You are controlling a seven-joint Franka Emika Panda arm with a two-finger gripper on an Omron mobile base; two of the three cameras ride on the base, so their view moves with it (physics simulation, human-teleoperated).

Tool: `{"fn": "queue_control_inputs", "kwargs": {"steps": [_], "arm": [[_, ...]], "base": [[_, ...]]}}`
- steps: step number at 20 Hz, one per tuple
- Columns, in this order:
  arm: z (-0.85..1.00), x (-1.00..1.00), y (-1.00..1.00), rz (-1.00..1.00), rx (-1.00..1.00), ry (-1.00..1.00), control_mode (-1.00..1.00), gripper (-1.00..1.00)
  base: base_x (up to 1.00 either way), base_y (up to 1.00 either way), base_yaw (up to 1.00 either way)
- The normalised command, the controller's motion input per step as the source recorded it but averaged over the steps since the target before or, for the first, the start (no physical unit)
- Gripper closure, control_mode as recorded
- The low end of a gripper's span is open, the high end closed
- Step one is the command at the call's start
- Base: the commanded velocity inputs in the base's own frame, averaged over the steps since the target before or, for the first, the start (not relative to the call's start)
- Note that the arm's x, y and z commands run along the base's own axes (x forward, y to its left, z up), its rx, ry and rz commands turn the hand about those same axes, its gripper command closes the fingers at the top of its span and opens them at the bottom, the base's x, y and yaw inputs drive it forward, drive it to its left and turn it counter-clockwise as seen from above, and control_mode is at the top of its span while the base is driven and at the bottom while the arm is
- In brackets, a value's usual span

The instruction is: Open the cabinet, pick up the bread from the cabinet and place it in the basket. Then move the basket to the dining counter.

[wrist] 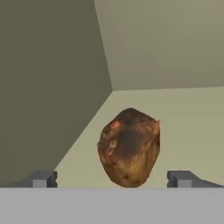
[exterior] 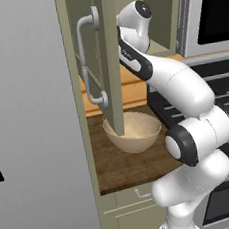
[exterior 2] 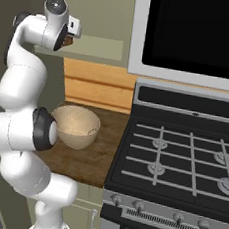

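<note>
Gripper is spread wide inside the tall sage-green cabinet, fingers clear either side of the crusty brown bread lump on the shelf, round beige basket below.

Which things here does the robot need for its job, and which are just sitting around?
Needed:
cabinet, door open
bread, on the cabinet shelf between the open claw tips
basket, on the worktop

Just there:
stove
microwave
drawer
</note>
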Motion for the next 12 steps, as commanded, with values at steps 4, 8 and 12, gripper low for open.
{"fn": "queue_control_inputs", "kwargs": {"steps": [4, 8, 12], "arm": [[0.00, 0.41, 0.02, -0.01, 0.00, 0.00, -1.00, -1.00], [-0.05, 0.33, 0.00, -0.02, -0.01, 0.02, -1.00, -1.00], [-0.13, 0.21, 0.04, -0.03, -0.02, 0.01, -1.00, -1.00]], "base": [[0.00, 0.00, 0.00], [0.00, 0.00, 0.00], [0.00, 0.00, 0.00]]}}
